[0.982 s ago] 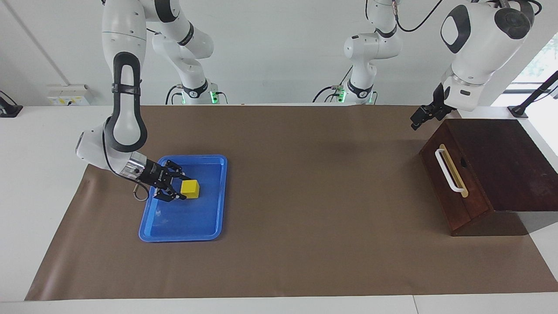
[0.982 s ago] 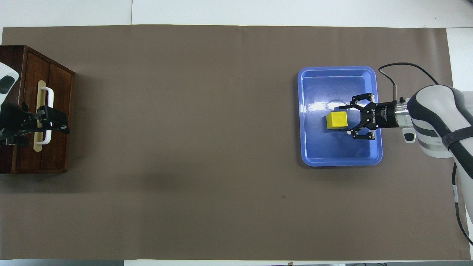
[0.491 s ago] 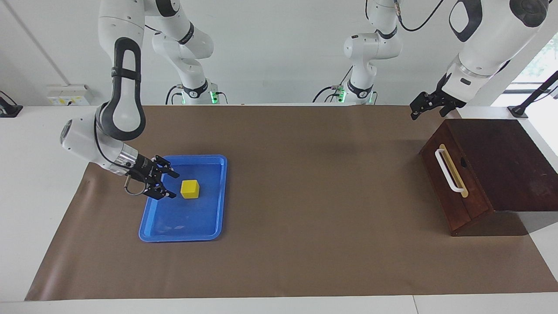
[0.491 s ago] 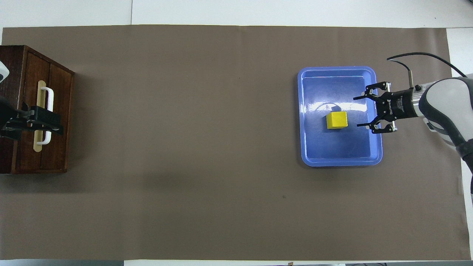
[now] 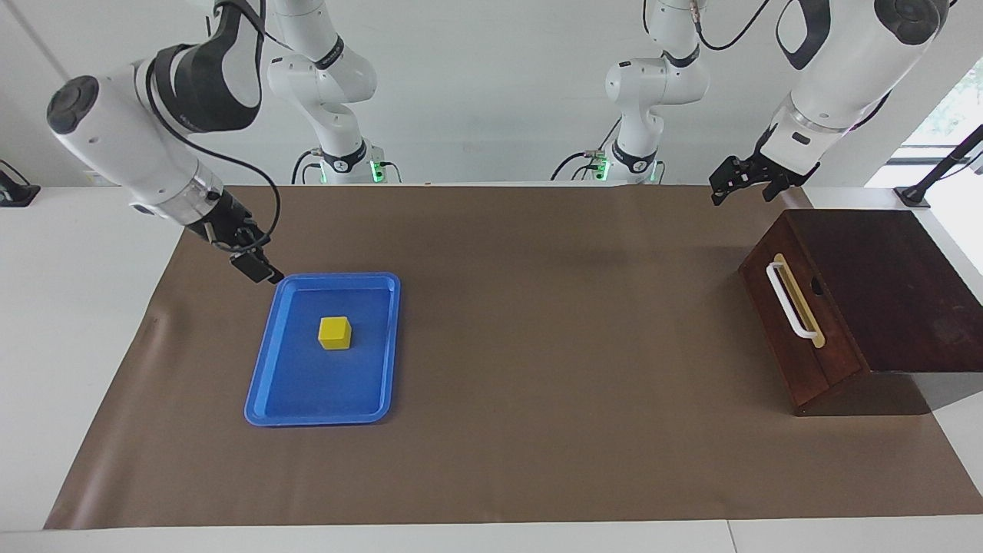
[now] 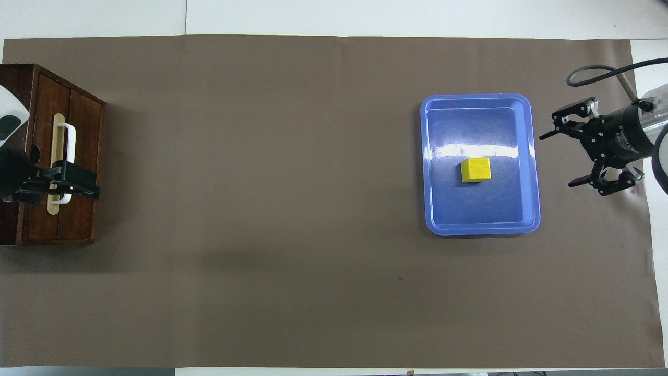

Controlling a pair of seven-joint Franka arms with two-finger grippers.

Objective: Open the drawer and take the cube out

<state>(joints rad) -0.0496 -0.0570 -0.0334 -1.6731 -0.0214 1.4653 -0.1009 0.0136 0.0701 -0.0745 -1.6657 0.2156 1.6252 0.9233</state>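
Wide bare stretch of counter (image 5: 553, 330) between blue tray (image 5: 265, 384) and dark wooden box (image 5: 883, 284), cube (image 5: 335, 332) uncovered in the tray with room on every side, closed drawer (image 5: 799, 330) front unobstructed, both hands raised off to the ends.

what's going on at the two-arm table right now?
Nothing is being held. The yellow cube sits in the blue tray toward the right arm's end of the table. The right gripper is open, up in the air beside the tray. The drawer of the dark wooden box is shut, at the left arm's end. The left gripper is open and hangs in the air by the box, touching nothing.
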